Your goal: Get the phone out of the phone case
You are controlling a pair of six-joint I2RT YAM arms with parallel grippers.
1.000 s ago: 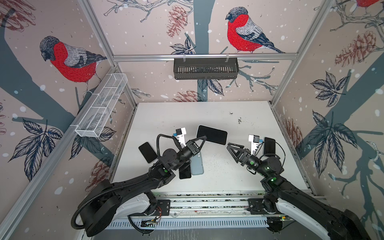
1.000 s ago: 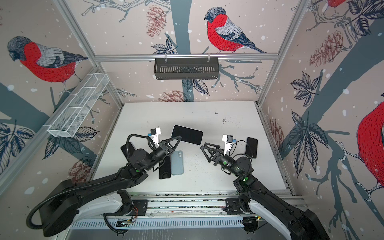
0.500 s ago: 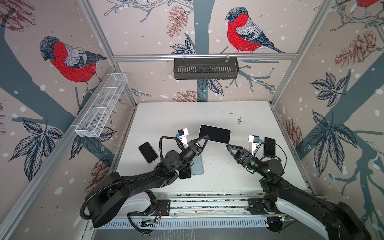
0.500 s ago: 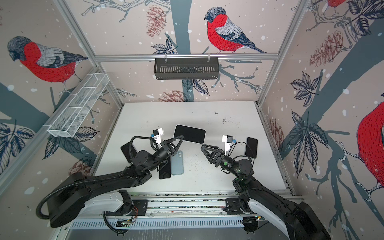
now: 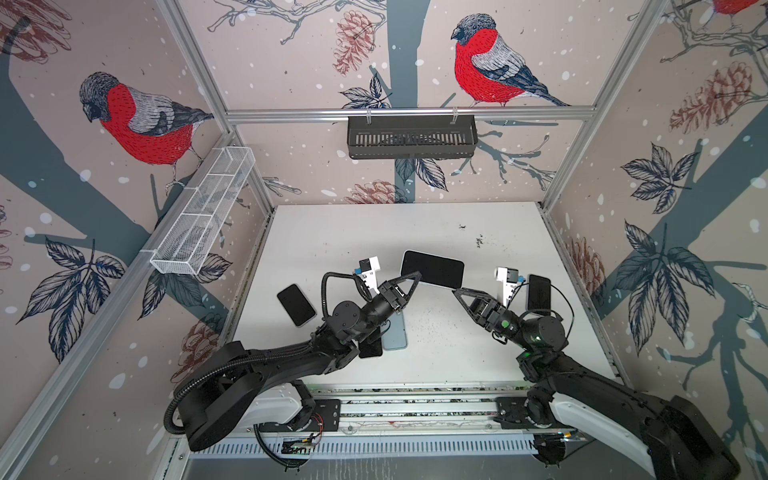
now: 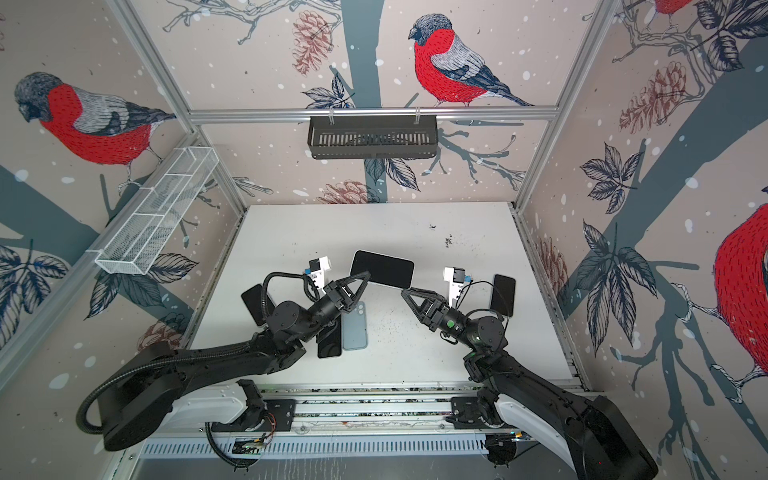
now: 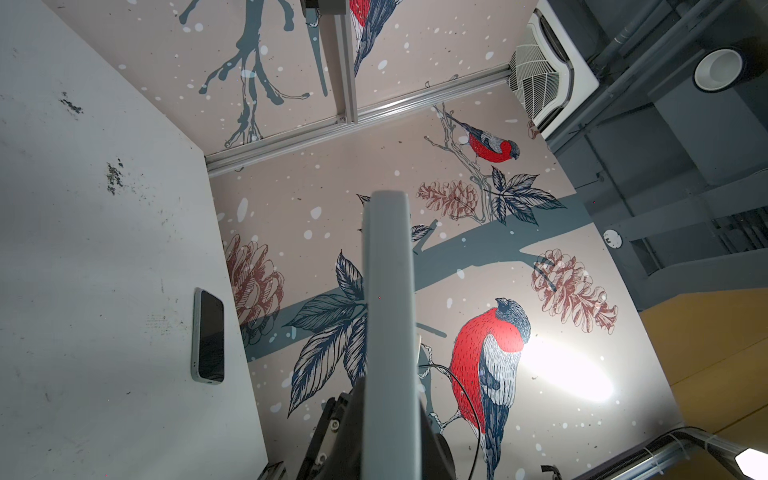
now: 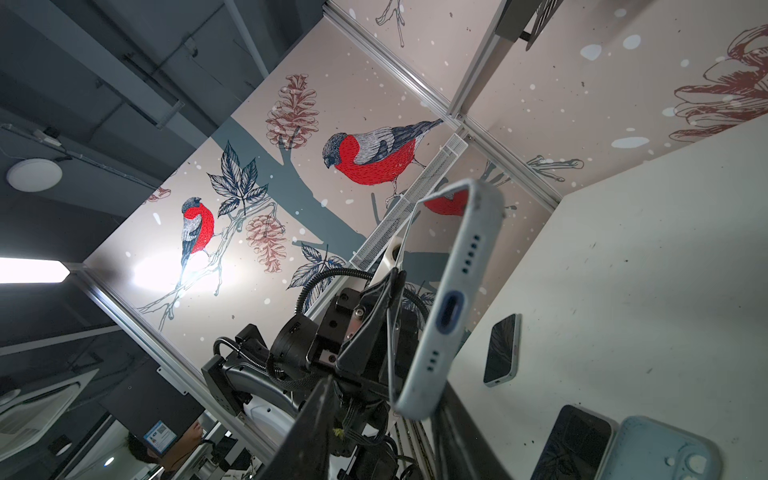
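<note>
A phone (image 5: 432, 269) (image 6: 382, 269) with a black screen hangs above the middle of the table in both top views. It sits in a pale grey-blue phone case (image 8: 451, 291), whose edge runs up the middle of the left wrist view (image 7: 386, 311). My left gripper (image 5: 414, 277) (image 6: 365, 276) is shut on the phone's left end. My right gripper (image 5: 457, 291) (image 8: 388, 395) is at the phone's near right corner. Its jaws stand apart on either side of that corner.
On the table lie a dark phone (image 5: 296, 304) at the left, another (image 5: 539, 293) at the right, and a light blue case (image 5: 395, 332) beside a dark phone (image 5: 371, 347) under the left arm. A black basket (image 5: 411, 137) and a wire basket (image 5: 203, 216) hang on the walls.
The left gripper has carried the phone a little to the right. The right gripper has come up to the phone's corner, and its jaws have narrowed.
</note>
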